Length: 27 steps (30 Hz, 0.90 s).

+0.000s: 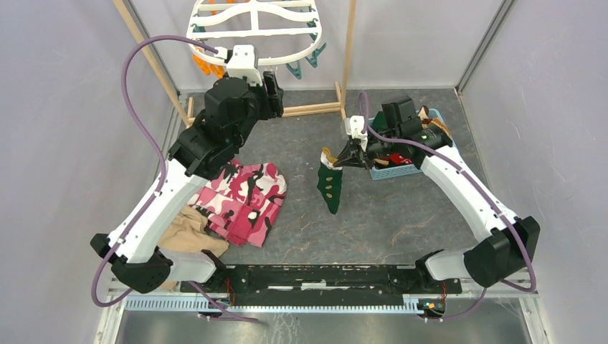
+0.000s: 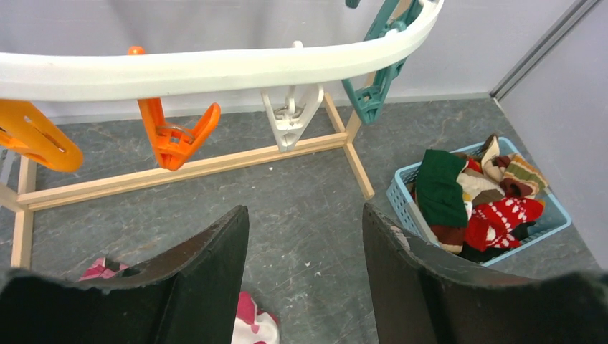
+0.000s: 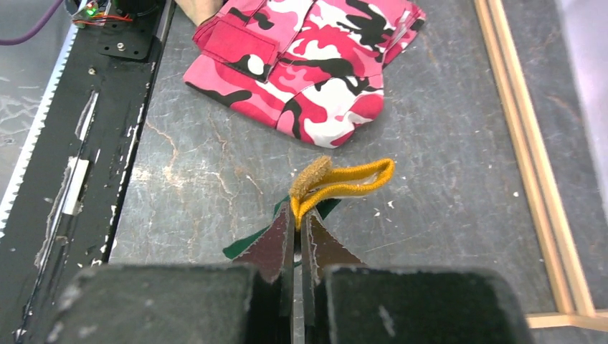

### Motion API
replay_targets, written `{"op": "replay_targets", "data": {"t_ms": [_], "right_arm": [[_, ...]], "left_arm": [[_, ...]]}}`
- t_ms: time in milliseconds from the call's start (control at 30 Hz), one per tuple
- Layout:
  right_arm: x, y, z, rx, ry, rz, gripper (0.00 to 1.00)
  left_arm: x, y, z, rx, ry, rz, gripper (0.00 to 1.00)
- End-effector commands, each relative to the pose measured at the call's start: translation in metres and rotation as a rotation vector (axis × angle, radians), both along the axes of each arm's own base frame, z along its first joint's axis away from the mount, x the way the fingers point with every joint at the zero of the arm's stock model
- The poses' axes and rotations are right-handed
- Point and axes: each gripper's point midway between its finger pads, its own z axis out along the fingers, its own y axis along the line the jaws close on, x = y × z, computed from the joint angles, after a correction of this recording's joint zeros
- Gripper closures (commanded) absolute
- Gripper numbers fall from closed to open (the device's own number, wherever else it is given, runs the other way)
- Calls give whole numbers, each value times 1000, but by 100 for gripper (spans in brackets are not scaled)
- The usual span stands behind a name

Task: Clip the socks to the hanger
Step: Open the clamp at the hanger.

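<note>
The white hanger (image 1: 251,29) hangs at the back; in the left wrist view its rim (image 2: 215,68) carries an orange clip (image 2: 176,136), a white clip (image 2: 290,115) and a teal clip (image 2: 373,93). My left gripper (image 2: 305,229) is open and empty, just below and in front of that rim. My right gripper (image 1: 337,159) is shut on the yellow cuff (image 3: 344,179) of a dark green sock (image 1: 330,188), which hangs down over the table's middle. More socks lie in a blue basket (image 2: 409,193): a green one (image 2: 439,186), a red and white one (image 2: 502,215) and a brown-striped one (image 2: 523,175).
A pink camouflage garment (image 1: 244,201) lies left of centre, with a tan cloth (image 1: 190,233) beside it under the left arm. The wooden stand's base bars (image 1: 308,109) run along the back. The basket (image 1: 401,170) sits at the back right. A black rail (image 1: 323,276) spans the near edge.
</note>
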Motion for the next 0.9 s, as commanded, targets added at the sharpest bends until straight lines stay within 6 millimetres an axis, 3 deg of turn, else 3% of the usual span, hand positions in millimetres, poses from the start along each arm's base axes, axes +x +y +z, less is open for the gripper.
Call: {"op": "replay_targets", "data": {"t_ms": [0, 267, 567, 867], "right_arm": [[4, 0, 32, 49, -103, -24, 100], [-2, 0, 43, 96, -113, -38, 100], [-4, -3, 27, 84, -107, -49, 100], [-4, -4, 25, 80, -100, -51, 100]], "left_arm": [[-4, 5, 28, -43, -100, -2, 35], [11, -4, 18, -76, -92, 43, 33], [43, -8, 10, 27, -110, 138, 29], [59, 0, 24, 45, -176, 196, 32]]}}
